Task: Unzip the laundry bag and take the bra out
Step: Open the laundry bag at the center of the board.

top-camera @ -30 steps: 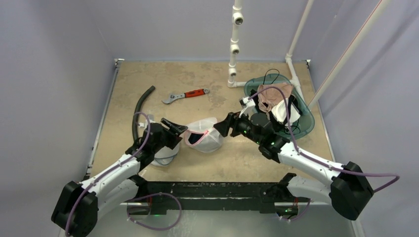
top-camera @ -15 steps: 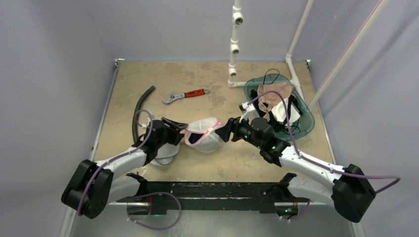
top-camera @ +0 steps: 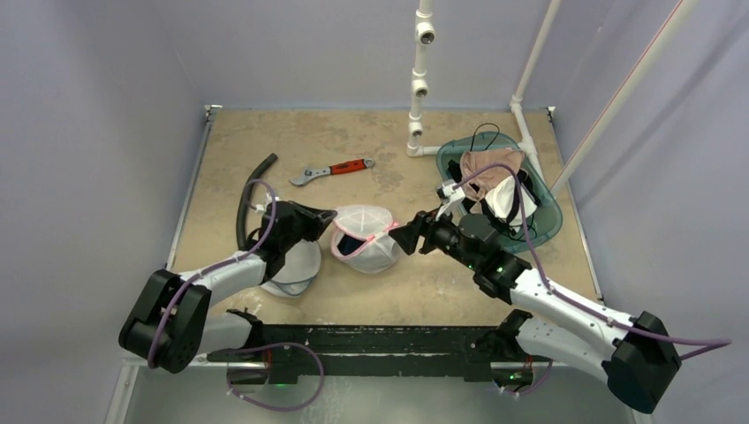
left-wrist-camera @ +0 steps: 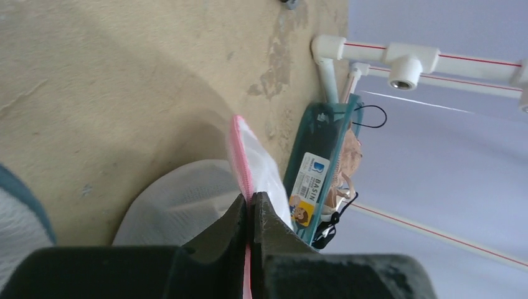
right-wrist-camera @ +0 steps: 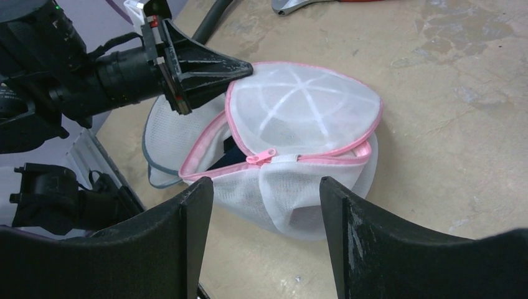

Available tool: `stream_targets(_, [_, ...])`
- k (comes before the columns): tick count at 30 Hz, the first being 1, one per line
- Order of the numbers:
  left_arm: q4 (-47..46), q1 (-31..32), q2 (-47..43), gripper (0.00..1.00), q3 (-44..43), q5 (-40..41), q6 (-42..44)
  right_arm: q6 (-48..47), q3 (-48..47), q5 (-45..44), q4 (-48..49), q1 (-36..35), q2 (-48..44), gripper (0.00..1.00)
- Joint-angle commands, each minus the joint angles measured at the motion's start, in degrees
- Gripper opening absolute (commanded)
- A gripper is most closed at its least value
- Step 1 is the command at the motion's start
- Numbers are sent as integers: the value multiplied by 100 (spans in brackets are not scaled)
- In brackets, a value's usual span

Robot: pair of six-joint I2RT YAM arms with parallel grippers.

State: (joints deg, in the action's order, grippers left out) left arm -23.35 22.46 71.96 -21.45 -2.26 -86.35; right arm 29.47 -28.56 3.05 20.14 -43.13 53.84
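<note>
One laundry bag [top-camera: 366, 246] | pink rim [left-wrist-camera: 238, 149] clamped in left pincer [left-wrist-camera: 250, 200] | right pincer [top-camera: 404, 237] wide, just short of bag

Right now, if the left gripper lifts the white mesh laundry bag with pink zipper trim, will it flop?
Probably not much: the white mesh laundry bag shows a ribbed dome shape. It looks light, being thin mesh. Pinched at its pink rim by the left gripper, the part-unzipped top half may hinge open.

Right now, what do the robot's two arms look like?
The left arm and right arm are white tubes linked by chunky black joints. A thin purple cable loops along each. Both end in black, wedge-shaped fingers.
</note>
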Motion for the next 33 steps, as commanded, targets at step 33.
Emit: stream_targets(33, [789,6563,-1356,8,-1681,3945,10911,540,-212,-2060,-2338,-20,-2927,75])
